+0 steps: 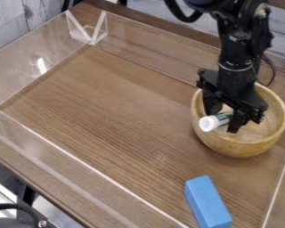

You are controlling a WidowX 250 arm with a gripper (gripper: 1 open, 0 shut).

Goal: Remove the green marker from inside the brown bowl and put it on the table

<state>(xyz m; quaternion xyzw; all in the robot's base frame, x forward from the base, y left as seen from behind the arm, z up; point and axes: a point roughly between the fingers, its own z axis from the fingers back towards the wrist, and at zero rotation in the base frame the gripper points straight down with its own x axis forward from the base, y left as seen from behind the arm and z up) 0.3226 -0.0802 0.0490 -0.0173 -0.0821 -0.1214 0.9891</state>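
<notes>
The brown bowl (259, 140) sits on the table (109, 107) at the right. The green marker (208, 123) lies inside it, white cap end near its left side, while the fingers hide most of its barrel. My gripper (233, 116) points straight down into the bowl, its black fingers open on either side of the marker's barrel.
A blue rectangular block (207, 200) lies on the table in front of the bowl, near the front edge. Low clear acrylic walls (38, 62) edge the table, with a folded clear piece (88, 29) at the back left.
</notes>
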